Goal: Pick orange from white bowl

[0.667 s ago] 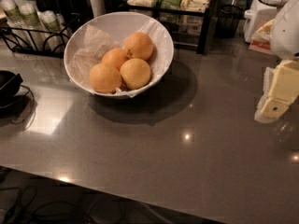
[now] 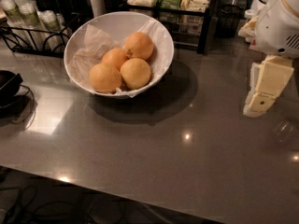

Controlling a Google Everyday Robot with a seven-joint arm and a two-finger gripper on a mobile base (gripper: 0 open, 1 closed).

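Note:
The white bowl (image 2: 161,45) stands on the grey counter at upper left, lined with crumpled white paper. Several oranges lie in it; the nearest one to the front right (image 2: 135,73) sits beside another at front left (image 2: 104,77), with two more behind. My gripper (image 2: 260,97) hangs at the far right edge of the camera view, cream-coloured fingers pointing down over the counter, well to the right of the bowl and apart from it. It holds nothing that I can see.
A black wire rack with stacked cups (image 2: 28,17) stands behind the bowl at left. A black shelf with packets (image 2: 182,3) is at the back. A black object with a cable (image 2: 7,85) lies at the left edge. The counter's front edge runs along the bottom.
The arm and gripper at the right have shifted slightly. The bowl and oranges have not moved.

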